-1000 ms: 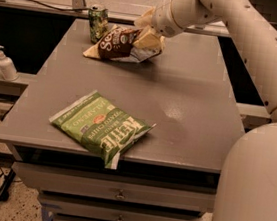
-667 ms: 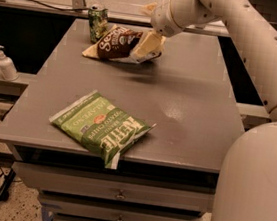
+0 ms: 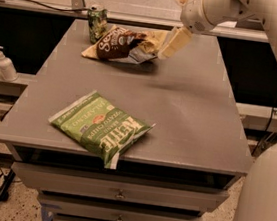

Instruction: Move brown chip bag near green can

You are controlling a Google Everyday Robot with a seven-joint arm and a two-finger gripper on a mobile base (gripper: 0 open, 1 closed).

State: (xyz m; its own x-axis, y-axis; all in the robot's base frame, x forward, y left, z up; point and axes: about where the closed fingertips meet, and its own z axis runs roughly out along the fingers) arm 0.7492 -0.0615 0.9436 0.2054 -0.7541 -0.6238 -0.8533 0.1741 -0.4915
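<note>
Placement step: with the brown chip bag (image 3: 119,43) lying on the tabletop (image 3: 189,103) just beside the green can (image 3: 96,22) and the end effector (image 3: 171,43) at the bag's far end, gripper fully open, the next move should be to retract clear.

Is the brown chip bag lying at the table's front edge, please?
No, the brown chip bag lies at the back by the green can, with the tool beside it.

dim warm light, soft shadow under the gripper (image 3: 173,42) at the table's (image 3: 193,119) far end
</note>
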